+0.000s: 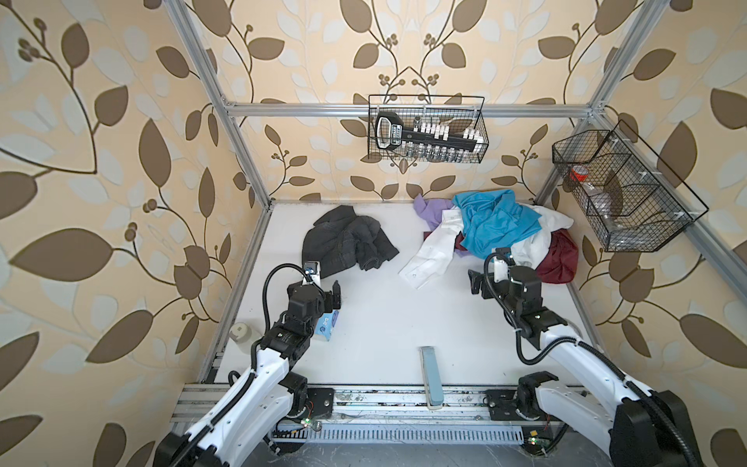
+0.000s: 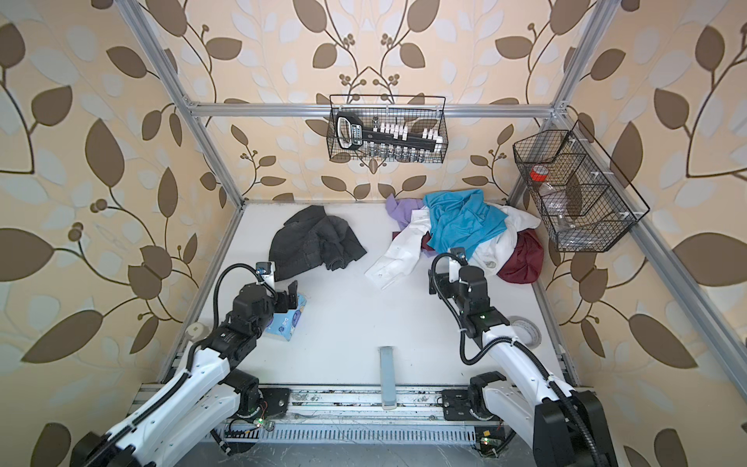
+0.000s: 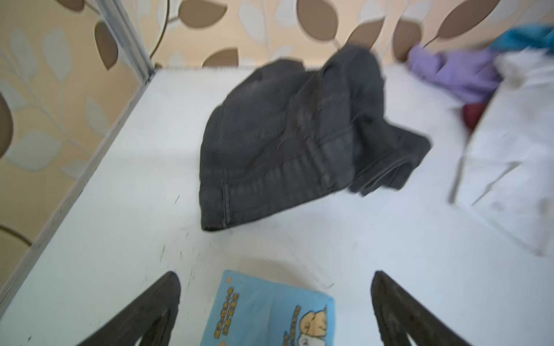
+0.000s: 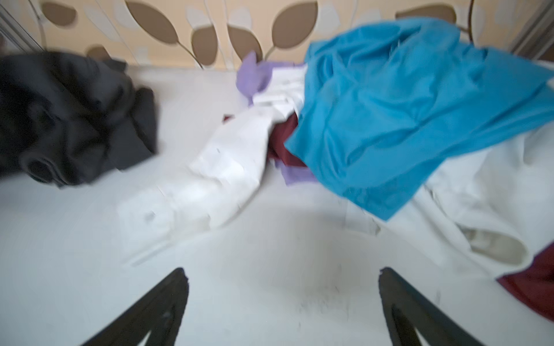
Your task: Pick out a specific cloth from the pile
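White table (image 1: 384, 323) (image 2: 343, 331) across the cell floor in both top views. Heaped in its far right corner, the pile (image 1: 499, 232) (image 2: 465, 230): turquoise shirt (image 1: 495, 220) (image 4: 404, 104) on top, white shirt (image 1: 430, 252) (image 4: 209, 179) sprawling out toward the middle, maroon garment (image 1: 560, 258) at the right edge, lilac piece (image 1: 432, 212) at the back.

Well apart from the pile, on the far left part of the table, the cloth (image 1: 347, 242) (image 2: 315, 242): charcoal, denim-like, crumpled, lying on the surface. Seams plain in the blurred left wrist view (image 3: 284, 134). Touched by neither gripper.

Just nearer than the cloth, the left gripper (image 1: 335, 294) (image 3: 275, 274): jaws spread wide, nothing gripped. Poised over a blue pack (image 1: 326, 325) (image 3: 269, 311); contact with it impossible to tell.

Beside the near edge of the pile, close to the white sleeve, the right gripper (image 1: 477, 283) (image 4: 282, 271): jaws likewise spread wide, only bare table between them, no garment held.

At the front edge, between the two arm bases, a grey-blue bar (image 1: 430, 376).
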Robot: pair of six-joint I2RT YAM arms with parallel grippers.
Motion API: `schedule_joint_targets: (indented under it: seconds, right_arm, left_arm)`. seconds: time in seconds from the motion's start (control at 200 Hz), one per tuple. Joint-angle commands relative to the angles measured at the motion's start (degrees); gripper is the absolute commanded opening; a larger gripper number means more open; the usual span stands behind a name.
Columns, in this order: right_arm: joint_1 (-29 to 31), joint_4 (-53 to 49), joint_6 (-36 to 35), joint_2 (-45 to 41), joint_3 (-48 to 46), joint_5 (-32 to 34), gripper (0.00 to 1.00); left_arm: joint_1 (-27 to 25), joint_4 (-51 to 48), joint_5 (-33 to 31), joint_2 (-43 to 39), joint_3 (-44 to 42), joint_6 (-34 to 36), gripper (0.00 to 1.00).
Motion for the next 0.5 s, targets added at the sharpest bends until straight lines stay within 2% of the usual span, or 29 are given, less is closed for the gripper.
schedule_joint_targets:
  seconds: [0.0, 0.09, 0.19, 0.23, 0.32, 0.385, 0.495]
  right_arm:
    - [-2.2, 21.2, -5.7, 4.1, -4.4, 4.2, 1.0]
    - [-5.2, 29.9, -5.6, 11.1, -6.1, 1.5, 1.0]
    - [-7.8, 33.7, -4.8, 17.6, -4.6, 0.6, 1.0]
    - [-8.8, 32.8, -4.4, 18.3, -3.8, -0.8, 1.0]
    - [-12.0, 36.9, -2.2, 19.7, -4.0, -6.8, 1.0]
    - [-14.6, 40.9, 0.3, 21.9, -4.8, -9.7, 1.0]
    - [-16.2, 49.4, 1.9, 27.4, -6.5, -11.0, 1.0]
  left_arm:
    - [0.4, 20.0, -5.5, 9.4, 0.4, 6.8, 0.99]
    - [0.8, 31.8, -4.4, 19.9, -1.2, 10.7, 0.99]
    - [3.8, 39.5, 0.1, 27.6, -1.4, 10.9, 0.99]
    - [5.0, 40.2, 1.4, 29.2, -0.9, 10.4, 0.99]
    - [8.5, 41.4, 7.5, 32.3, -0.2, 8.2, 0.99]
    - [10.4, 44.2, 9.4, 34.8, -0.5, 7.2, 0.99]
    - [12.8, 47.6, 12.3, 39.5, -0.2, 6.1, 0.99]
